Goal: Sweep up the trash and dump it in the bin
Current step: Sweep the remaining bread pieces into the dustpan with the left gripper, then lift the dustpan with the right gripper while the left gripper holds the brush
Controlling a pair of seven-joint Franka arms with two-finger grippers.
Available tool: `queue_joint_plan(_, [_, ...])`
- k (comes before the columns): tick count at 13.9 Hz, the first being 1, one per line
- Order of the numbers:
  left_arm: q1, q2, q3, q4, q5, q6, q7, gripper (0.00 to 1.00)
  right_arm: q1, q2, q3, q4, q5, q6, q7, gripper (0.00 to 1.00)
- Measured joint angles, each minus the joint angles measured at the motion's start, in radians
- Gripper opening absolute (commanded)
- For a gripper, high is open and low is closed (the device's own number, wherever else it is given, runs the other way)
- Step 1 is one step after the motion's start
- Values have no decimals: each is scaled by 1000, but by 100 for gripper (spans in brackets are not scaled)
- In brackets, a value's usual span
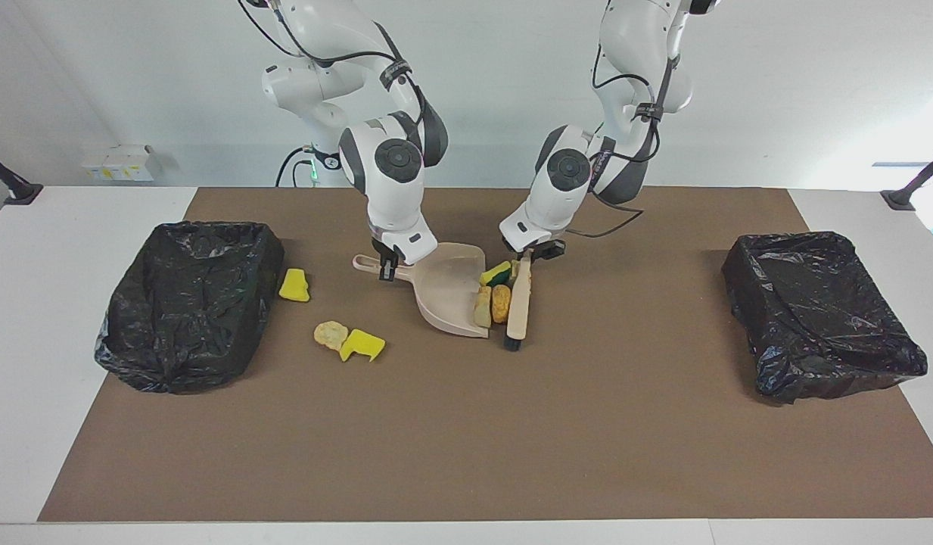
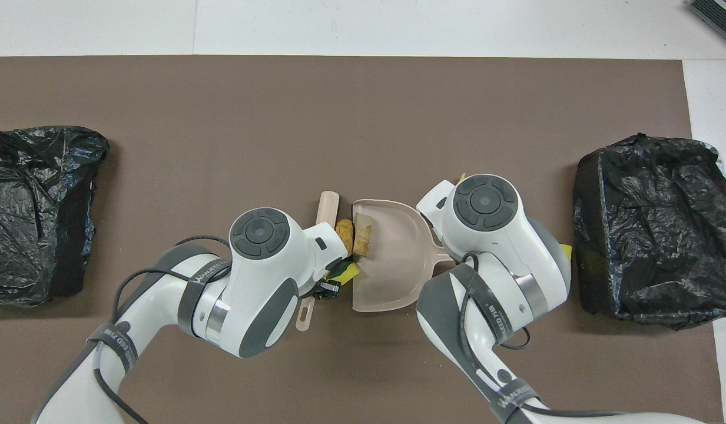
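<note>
Centrally, spongy yellow and crusty tan scraps [image 1: 493, 295] against smooth beige dustpan [image 1: 451, 291].

wall [image 1: 776, 68]: plain white | table [image 1: 27, 378]: white | mat [image 1: 511, 439]: brown

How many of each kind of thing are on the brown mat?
Black-lined bins: 2
Dustpan: 1
Brush: 1
Yellow scraps: 3
Tan or orange scraps: 3 in plain sight; another may be hidden
Total: 10 seen
</note>
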Motion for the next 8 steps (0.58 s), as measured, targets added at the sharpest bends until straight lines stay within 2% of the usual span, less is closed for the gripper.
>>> queue_joint_plan(5, [-48,-16,3,3,-59,-1,-93,0,0,0,0,-1,0,0,1,0])
queue_joint_plan(8, [-24,-47,25,27,-63,-6,-279,0,0,0,0,-1,0,0,2,0])
